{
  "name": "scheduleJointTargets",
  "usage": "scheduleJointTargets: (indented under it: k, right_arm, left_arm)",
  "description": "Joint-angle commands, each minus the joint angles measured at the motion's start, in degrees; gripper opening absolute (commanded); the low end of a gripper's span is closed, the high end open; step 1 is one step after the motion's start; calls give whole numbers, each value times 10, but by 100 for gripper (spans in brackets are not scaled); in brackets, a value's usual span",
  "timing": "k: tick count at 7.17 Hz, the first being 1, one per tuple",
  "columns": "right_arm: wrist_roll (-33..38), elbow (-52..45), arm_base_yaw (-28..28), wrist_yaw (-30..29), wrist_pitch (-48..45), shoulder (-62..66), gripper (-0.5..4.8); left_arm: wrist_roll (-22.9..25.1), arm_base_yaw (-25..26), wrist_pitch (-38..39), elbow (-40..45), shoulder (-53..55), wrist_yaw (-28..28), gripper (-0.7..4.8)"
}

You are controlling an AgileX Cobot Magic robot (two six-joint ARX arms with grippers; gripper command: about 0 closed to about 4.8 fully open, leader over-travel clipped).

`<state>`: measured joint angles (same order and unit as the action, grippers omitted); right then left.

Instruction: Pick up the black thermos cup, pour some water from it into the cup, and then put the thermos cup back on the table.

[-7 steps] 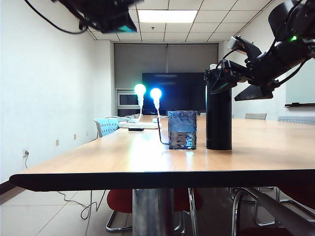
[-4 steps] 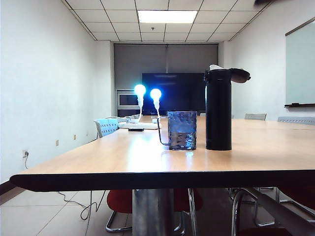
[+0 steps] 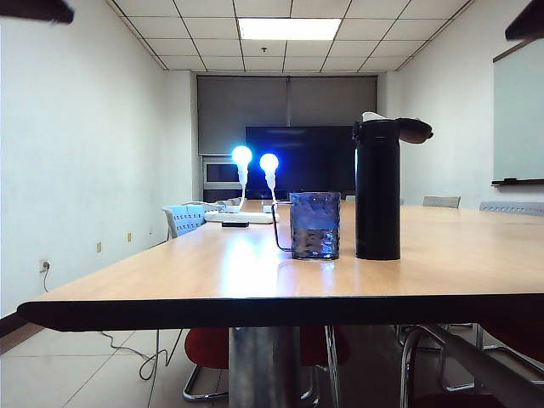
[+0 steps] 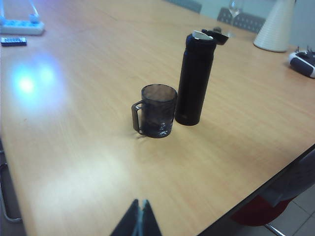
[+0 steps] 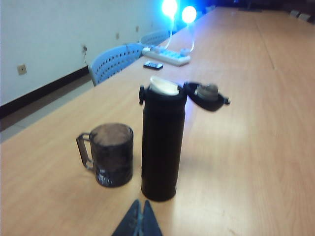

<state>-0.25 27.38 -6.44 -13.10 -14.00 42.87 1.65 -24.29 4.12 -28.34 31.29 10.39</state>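
While the tall matte black thermos cup stands upright, lid flipped open, just right of the dimpled translucent cup on the smooth tan table, both pincers, left and right, hover closed, empty, well clear.

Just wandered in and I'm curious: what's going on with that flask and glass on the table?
Right now nothing is being handled. The black thermos cup stands upright on the table, its flip lid open, right beside the cup, a small tumbler with a handle. Both robot arms are pulled up and away: the left gripper and the right gripper each hang above the table with their jaws shut, holding nothing. Whether the cup has water in it is hard to tell.
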Motion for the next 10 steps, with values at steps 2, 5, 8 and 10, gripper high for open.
scheduleJointTargets:
  k: [2,5,8,10]
  right_arm:
    - [2,-12,-8,-16,78,-1,-6]
    - [2,-14,-9,-23,100,1,-6]
    - [2,-14,-9,-21,99,1,-6]
    - [2,-14,-9,-21,99,1,-6]
  left_arm:
    - [5,0,-72,122,-32,-3,-6]
    - [-8,66,-150,245,-143,-66,-6]
    - [-12,211,-106,273,-249,-65,-6]
    - [-11,242,-54,280,-305,-66,-6]
